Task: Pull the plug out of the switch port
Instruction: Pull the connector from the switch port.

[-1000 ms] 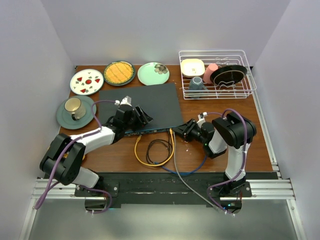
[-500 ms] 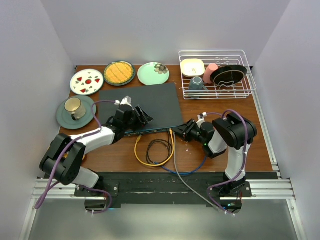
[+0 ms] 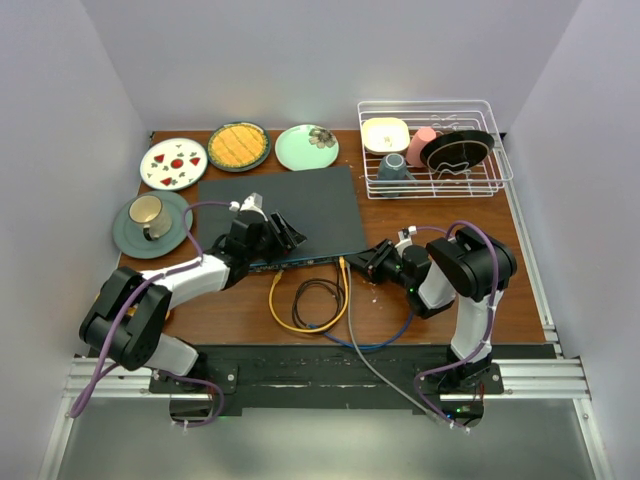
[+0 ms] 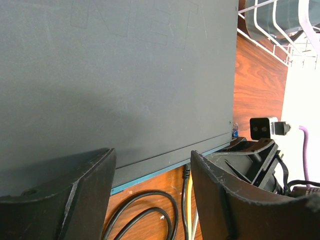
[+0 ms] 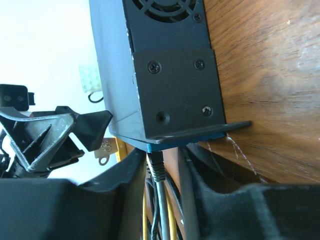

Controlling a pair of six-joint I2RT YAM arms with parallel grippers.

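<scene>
The switch (image 3: 290, 205) is a flat dark-grey box with a thin blue front edge, lying mid-table. In the right wrist view a grey plug (image 5: 159, 169) with a ribbed boot sits in a socket at the switch's (image 5: 165, 75) front right corner. My right gripper (image 5: 161, 159) is closing, its fingers either side of the plug. The left finger is close against it and a gap shows on the right. In the top view the right gripper (image 3: 372, 260) sits at that corner. My left gripper (image 3: 285, 235) is open over the switch top (image 4: 125, 75) near the front edge.
Yellow cable (image 3: 300, 325), black cable (image 3: 318, 295) and a grey lead (image 3: 385, 375) lie looped in front of the switch. Plates (image 3: 172, 163) and a cup on a saucer (image 3: 150, 215) stand at back left. A wire dish rack (image 3: 435, 150) stands at back right.
The right arm's elbow has shifted slightly. Both grippers stay almost where they were.
</scene>
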